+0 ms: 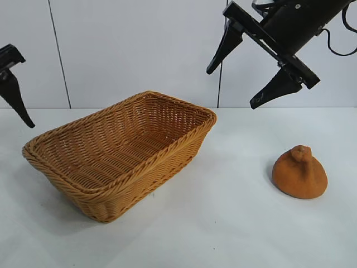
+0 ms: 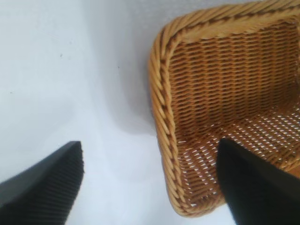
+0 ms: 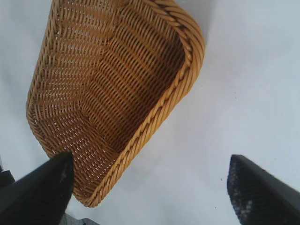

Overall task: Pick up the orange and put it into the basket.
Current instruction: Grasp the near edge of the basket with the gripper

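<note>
Orange [image 1: 299, 173] resting on white tabletop [image 1: 223, 223], well apart from empty basket [image 1: 120, 153]. Right pincer [image 1: 243, 74] hanging high between them, fingers spread wide. Left pincer [image 2: 150, 183] raised at far edge, likewise spread.

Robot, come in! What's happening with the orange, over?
Right gripper open, high above table. Left gripper moving at edge. Orange untouched on table; basket empty. Path clear.

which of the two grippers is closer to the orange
The right gripper, open and raised above the table, nearer the orange; the left gripper is beyond the basket.
</note>
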### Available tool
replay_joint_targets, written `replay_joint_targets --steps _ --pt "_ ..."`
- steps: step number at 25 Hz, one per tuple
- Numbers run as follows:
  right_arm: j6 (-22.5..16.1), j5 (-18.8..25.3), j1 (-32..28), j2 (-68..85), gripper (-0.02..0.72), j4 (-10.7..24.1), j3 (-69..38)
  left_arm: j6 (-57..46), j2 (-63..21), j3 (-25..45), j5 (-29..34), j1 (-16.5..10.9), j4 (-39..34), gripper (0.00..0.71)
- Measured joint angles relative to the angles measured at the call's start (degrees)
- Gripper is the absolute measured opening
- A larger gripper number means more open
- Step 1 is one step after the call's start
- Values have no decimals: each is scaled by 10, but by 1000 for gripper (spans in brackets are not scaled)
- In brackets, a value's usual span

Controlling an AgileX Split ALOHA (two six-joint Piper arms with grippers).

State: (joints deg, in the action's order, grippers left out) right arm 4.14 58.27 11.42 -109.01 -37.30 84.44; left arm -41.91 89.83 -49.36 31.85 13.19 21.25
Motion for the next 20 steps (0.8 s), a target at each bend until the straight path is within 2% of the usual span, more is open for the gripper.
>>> replay_joint_targets --steps 8,12,18,20 --pt "0 0 0 0 610 0 0 -34 107 0 -74 11 25 557" --pt "0 0 0 0 610 0 0 -34 136 0 -88 11 48 552" --pt "0 0 0 0 610 0 0 -35 141 0 -96 11 53 444" --pt "0 0 0 0 610 0 0 -35 141 0 -99 11 53 389"
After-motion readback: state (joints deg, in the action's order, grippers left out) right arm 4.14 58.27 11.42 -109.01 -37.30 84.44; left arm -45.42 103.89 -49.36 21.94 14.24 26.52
